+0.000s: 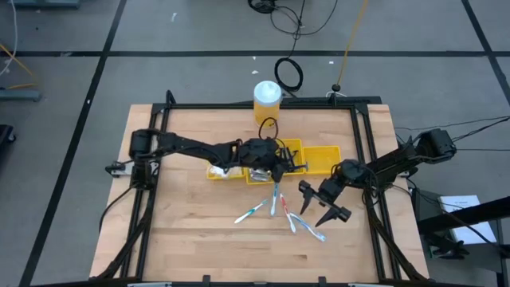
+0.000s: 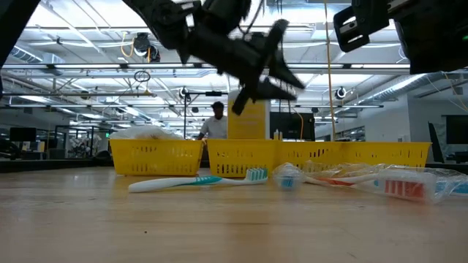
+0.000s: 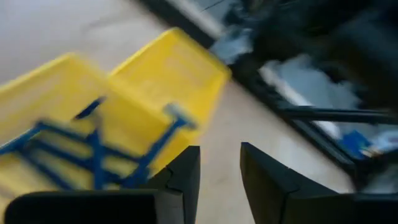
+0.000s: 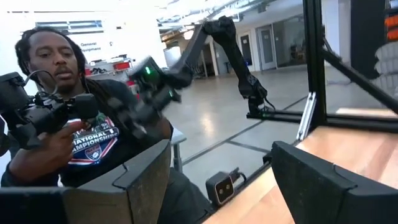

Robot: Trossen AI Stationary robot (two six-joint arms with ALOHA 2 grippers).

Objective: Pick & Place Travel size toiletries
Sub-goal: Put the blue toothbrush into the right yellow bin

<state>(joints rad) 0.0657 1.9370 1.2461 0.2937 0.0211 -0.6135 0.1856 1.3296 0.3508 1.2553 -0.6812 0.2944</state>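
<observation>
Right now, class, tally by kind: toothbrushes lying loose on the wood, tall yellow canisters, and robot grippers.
toothbrushes: 4
tall yellow canister: 1
grippers: 2, the left gripper and the right gripper
Total: 7

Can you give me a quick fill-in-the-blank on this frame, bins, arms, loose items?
1. The left gripper hovers over the row of ____ bins.
2. The razors lying in a bin are ____ in colour.
3. The toothbrushes lie on the ____, in front of the bins.
4. The right gripper has its fingers ____ and holds nothing.

Missing words: yellow; blue; table; open
</observation>
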